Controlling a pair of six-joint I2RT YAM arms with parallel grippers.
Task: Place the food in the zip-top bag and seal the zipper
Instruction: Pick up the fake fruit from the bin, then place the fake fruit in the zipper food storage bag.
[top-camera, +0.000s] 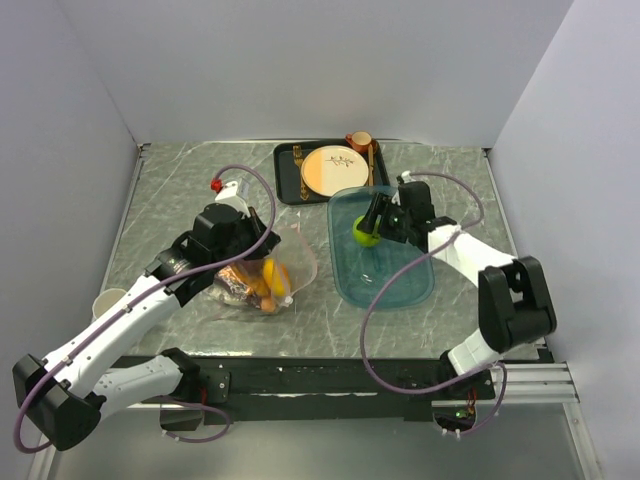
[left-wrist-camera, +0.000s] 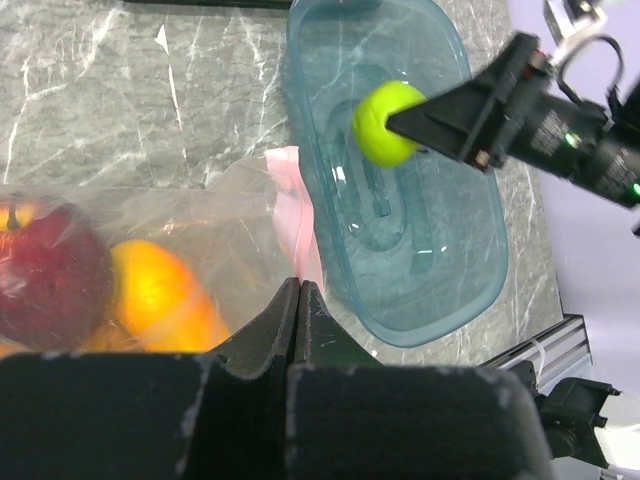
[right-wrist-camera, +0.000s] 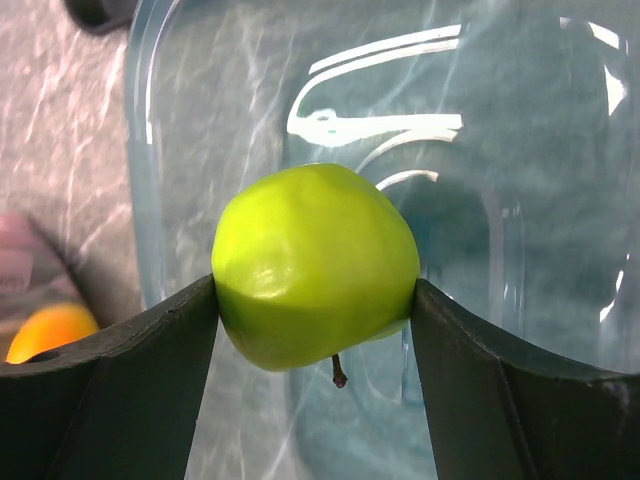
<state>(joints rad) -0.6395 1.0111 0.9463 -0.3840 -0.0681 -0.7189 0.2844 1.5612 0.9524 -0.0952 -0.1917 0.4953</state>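
Marble-look table (top-camera: 170, 190) fills the top view, w/ my two arms reaching in from the near edge. Teal tray (top-camera: 415, 285) sits right of centre, long side running front to back. Zip-top bag (top-camera: 298, 252) lies just left of it, crinkled, mouth toward the tray. Black tray (top-camera: 286, 178) at the back of the table carries a cream-and-orange plate (top-camera: 332, 170), w/ a brown cup (top-camera: 358, 141) at its rear right. My L gripper (left-wrist-camera: 298, 300) is clenched tight. Its tips meet on the bag's mouth edge right where the pink zipper (left-wrist-camera: 292, 210) runs in, film pinched betw. them as far as I can tell. My R gripper (right-wrist-camera: 315, 310) is grasping the green apple (right-wrist-camera: 315, 265), one finger pressed on each side, stem pointing down in the wrist view. The apple is over the tray's left half, toward the back; can't tell if it touches the tray floor. Inside the bag are a red apple (left-wrist-camera: 45, 270) and an orange (left-wrist-camera: 160, 295) touching it on the tray side. The top view also shows brownish bits in there, too small to name. Pale cup (top-camera: 110, 298) stands by the table's left edge, well apart from the rest.
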